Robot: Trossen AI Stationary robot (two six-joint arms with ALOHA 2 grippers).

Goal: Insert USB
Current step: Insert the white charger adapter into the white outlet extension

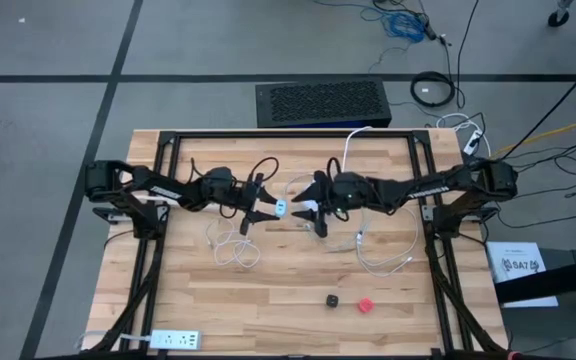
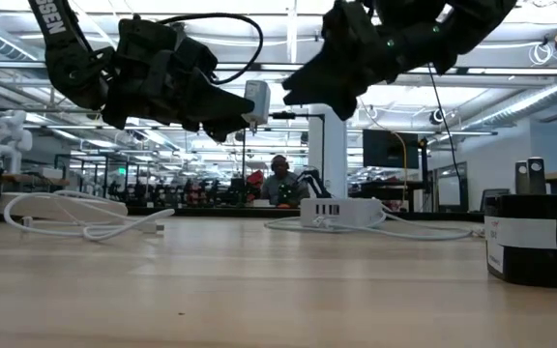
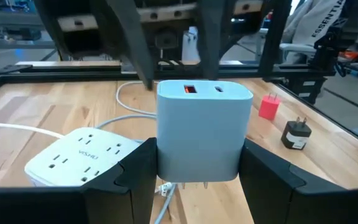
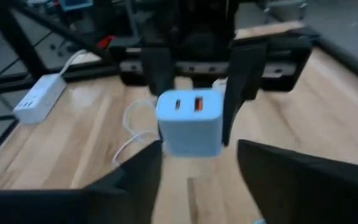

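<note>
From overhead I see a pale wooden tabletop with both dark arms reaching toward its middle. My left end effector holds a small light-blue, box-shaped USB wall charger above the wood. My right end effector faces it from just beside, and I see nothing in it. White cables lie looped beneath the left arm, more white cable lies beneath the right arm, and a white power strip lies at the near left corner. A small black cube adapter and a small red block sit near each other toward the near edge.

At table height, the left end effector hangs well above the surface with the charger at its tip; the right end effector hangs just beside it. A white multi-outlet hub rests on the wood farther back, and a person sits in the room behind.

In the left wrist view, the charger sits clamped between my two dark fingers, its two ports facing up, one orange inside. A white outlet block lies below.

In the right wrist view, my own fingers stand apart with nothing between them, pointing at the charger's broad side.
</note>
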